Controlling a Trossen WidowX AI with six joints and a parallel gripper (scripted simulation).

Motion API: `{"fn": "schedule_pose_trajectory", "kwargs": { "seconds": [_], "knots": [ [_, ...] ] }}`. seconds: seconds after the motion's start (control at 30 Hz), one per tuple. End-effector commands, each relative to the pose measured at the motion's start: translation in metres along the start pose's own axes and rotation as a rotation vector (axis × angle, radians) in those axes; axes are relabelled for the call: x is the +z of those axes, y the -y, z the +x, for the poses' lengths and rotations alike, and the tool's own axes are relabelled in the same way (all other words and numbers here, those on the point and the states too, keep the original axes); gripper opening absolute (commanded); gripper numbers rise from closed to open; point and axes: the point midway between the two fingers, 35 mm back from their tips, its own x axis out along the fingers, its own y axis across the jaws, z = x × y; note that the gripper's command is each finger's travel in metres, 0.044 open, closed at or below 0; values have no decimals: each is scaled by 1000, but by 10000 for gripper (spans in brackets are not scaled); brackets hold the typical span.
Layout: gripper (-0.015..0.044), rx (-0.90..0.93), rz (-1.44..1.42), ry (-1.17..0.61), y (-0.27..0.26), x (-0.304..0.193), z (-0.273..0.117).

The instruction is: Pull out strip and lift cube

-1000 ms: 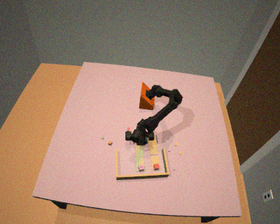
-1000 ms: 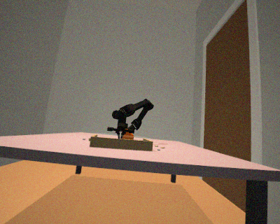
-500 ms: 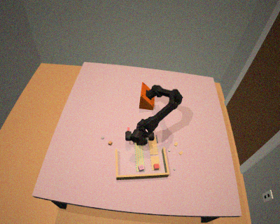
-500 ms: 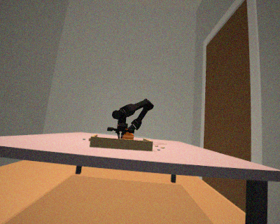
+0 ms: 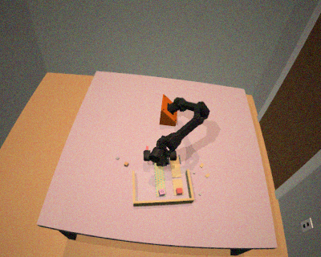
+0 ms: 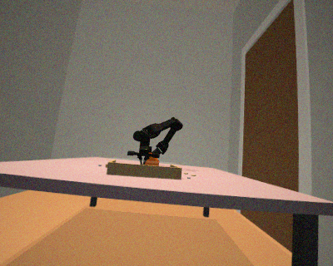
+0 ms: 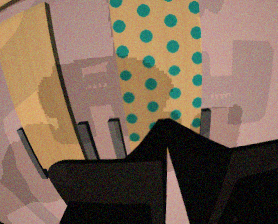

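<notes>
My gripper (image 5: pixel 161 164) (image 6: pixel 142 163) (image 7: pixel 163 124) is shut and empty, over the back end of the dotted strip. The strip with green dots (image 5: pixel 160 178) (image 7: pixel 160 50) looks unbroken where it shows; its back end is hidden under the gripper. A pink cube with a mark on top (image 5: pixel 161 193) sits on its front end. Beside it lies a plain strip (image 5: pixel 176 166) (image 7: pixel 37 75) with a break across it. A red cube (image 5: pixel 179 191) sits on that strip's front piece. Neither cube shows in the wrist view.
A low wooden frame (image 5: pixel 164 203) (image 6: pixel 143 170) stands around the strips' front ends and sides. Thin grey uprights (image 7: pixel 117 139) flank the strips near the gripper. An orange wedge (image 5: pixel 167 116) stands by the arm's base. Small bits (image 5: pixel 126 164) (image 5: pixel 201 165) lie on both sides.
</notes>
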Motion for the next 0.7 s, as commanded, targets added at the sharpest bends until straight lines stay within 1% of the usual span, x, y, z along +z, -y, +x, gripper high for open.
{"fn": "schedule_pose_trajectory", "kwargs": {
  "seconds": [0.0, 0.67],
  "knots": [
    [0, 2, 6, -22, 0, -13, 5],
    [0, 2, 7, -23, 1, -43, 6]
  ]
}}
